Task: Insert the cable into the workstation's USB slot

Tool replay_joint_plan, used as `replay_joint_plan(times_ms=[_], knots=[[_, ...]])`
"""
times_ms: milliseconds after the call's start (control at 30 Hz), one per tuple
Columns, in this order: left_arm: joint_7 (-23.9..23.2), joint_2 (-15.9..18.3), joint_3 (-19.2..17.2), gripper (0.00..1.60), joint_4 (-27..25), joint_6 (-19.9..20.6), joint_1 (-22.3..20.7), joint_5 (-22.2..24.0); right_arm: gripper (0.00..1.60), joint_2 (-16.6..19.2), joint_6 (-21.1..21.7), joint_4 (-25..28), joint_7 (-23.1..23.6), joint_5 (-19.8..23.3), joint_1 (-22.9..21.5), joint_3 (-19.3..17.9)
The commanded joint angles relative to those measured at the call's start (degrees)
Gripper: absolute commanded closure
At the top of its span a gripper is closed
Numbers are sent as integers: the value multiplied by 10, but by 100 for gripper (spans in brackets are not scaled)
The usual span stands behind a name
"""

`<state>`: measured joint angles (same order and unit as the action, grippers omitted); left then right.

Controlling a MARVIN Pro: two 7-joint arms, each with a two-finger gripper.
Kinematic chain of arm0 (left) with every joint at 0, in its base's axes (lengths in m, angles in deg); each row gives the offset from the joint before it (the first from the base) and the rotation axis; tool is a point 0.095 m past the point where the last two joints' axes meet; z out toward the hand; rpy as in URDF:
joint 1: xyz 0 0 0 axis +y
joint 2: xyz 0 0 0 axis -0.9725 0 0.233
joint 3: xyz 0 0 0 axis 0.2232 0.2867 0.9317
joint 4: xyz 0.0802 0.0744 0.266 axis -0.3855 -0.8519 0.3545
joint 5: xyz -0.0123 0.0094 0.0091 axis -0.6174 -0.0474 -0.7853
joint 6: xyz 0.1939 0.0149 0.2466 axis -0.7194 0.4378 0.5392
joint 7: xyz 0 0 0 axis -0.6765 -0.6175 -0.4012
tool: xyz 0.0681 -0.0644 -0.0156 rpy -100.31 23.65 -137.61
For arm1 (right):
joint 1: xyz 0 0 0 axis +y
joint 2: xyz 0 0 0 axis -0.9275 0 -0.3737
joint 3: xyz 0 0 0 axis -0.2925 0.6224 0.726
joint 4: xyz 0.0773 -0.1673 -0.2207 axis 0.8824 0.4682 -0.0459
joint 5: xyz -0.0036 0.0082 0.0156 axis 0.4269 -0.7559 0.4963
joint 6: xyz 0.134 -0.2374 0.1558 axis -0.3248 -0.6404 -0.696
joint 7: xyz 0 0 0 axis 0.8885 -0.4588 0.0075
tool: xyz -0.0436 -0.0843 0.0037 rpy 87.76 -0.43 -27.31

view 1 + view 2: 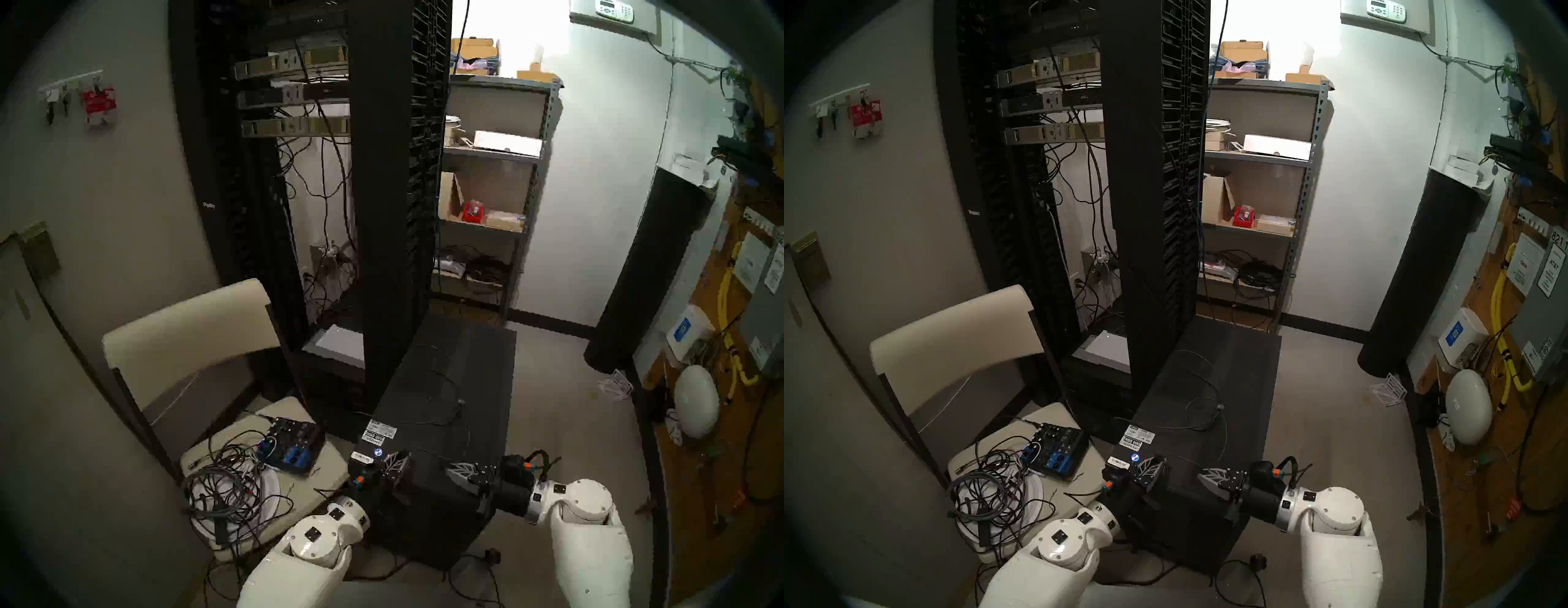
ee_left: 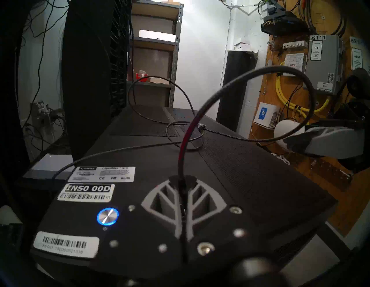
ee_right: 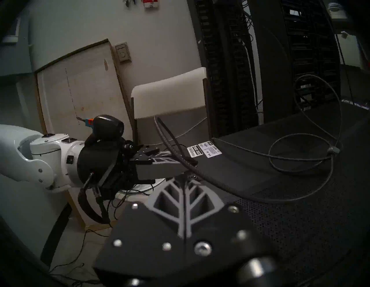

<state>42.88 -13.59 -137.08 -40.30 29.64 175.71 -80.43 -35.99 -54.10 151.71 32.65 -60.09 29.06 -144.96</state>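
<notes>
The left hand (image 2: pixel 183 200) was pinching the cable (image 2: pixel 220 88) near the front edge of the workstation (image 2: pixel 250 180), beside the blue-lit button (image 2: pixel 107 216). The right hand (image 3: pixel 185 202) hung just to its right over the same edge, pressed together on nothing that could be seen. From the left hand the cable arched up and fell back in loose loops toward the case's middle, where its small clip (image 2: pixel 201 126) lay. It looked light, thin and limp, springy in its curl, so a hold close behind the plug seemed best. Neither plug nor USB slot could be made out.
</notes>
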Motion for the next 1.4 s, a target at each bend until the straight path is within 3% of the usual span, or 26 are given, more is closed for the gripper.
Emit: replay_joint_plan(times_ms=[0,467,1367], knots=[[-4,8,-2,160,-57,10,24,6,160,-4,-1,6,1,3,-3,1],[-13,2,-4,160,-62,23,22,15,160,-6,-1,7,2,0,-4,-1],[-8,2,-1,160,-34,12,10,15,160,-10,1,11,6,-4,-1,-8]])
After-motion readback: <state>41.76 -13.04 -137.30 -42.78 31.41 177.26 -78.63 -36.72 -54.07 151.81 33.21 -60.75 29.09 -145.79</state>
